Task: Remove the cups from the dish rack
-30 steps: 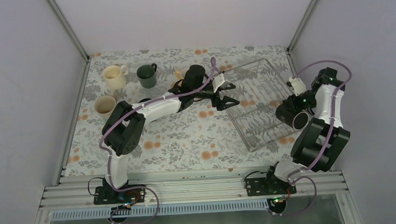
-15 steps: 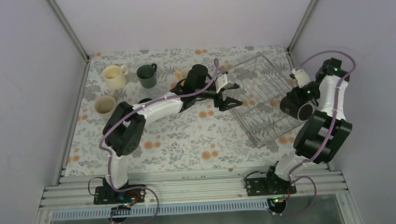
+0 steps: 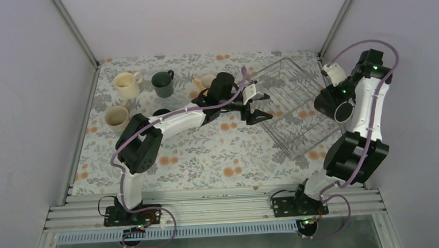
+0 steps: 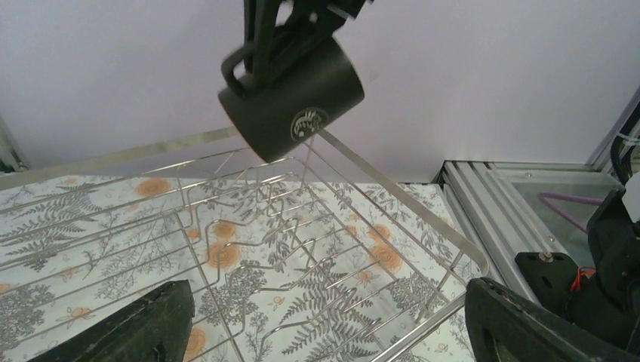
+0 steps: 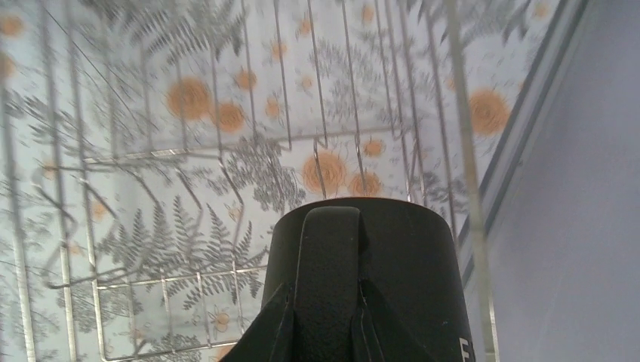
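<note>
Caught mid-air: a black ceramic mug (image 4: 294,98) with a small white mark hangs tilted above the silver wire dish rack (image 3: 288,105). The rack lies on the floral cloth toward the right edge of the table (image 3: 196,154).

The right gripper (image 5: 324,332) pinches the mug by its handle, one finger pressed to each side. Its own wrist camera shows that clamp close up, with the rack's wires spread out below. The left wrist camera instead shows the mug side-on, with the mark on its wall.

The left gripper (image 3: 260,107) hovers at the rack's left rim. Its fingers (image 4: 143,328) are spread wide and hold nothing.

Only the overhead view takes in the other cups. A cream-white mug (image 3: 125,84) and a dark green mug (image 3: 162,83) stand near the far left corner. A pale yellow mug (image 3: 116,116) stands by the left edge, and a light mug (image 3: 206,81) is half hidden behind the left arm (image 3: 171,118).
</note>
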### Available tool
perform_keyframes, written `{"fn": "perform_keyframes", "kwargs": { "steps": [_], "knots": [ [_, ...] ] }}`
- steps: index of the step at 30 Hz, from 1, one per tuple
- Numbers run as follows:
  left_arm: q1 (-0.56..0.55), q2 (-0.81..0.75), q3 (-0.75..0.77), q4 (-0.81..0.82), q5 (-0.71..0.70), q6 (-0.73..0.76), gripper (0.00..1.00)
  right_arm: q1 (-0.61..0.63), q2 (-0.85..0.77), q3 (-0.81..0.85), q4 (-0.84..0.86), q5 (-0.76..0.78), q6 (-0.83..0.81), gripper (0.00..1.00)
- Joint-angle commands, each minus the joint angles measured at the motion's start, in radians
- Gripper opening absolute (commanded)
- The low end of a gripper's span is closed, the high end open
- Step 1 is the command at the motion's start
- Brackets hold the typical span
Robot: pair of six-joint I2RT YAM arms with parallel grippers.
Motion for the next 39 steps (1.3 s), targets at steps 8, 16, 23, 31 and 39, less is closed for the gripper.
{"fn": "perform_keyframes", "kwargs": {
  "steps": [8,16,23,31,39],
  "knots": [
    [-0.003,-0.003,0.000,0.176,0.147,-0.196,0.90,0.026,-0.233,0.107,-0.079,-0.485,-0.016,0.03],
    [-0.006,0.027,0.056,0.267,0.228,-0.328,0.89,0.048,-0.225,0.006,-0.063,-0.758,-0.053,0.03],
    [-0.015,0.071,0.107,0.263,0.223,-0.330,0.89,0.089,-0.225,-0.063,-0.079,-0.884,-0.082,0.03],
    [-0.015,0.120,0.139,0.214,0.212,-0.282,0.87,0.117,-0.241,-0.091,-0.078,-0.928,-0.079,0.03],
    [-0.003,0.027,0.055,0.169,0.135,-0.142,0.88,0.119,-0.263,-0.084,-0.063,-0.833,-0.039,0.03]
  ]
}}
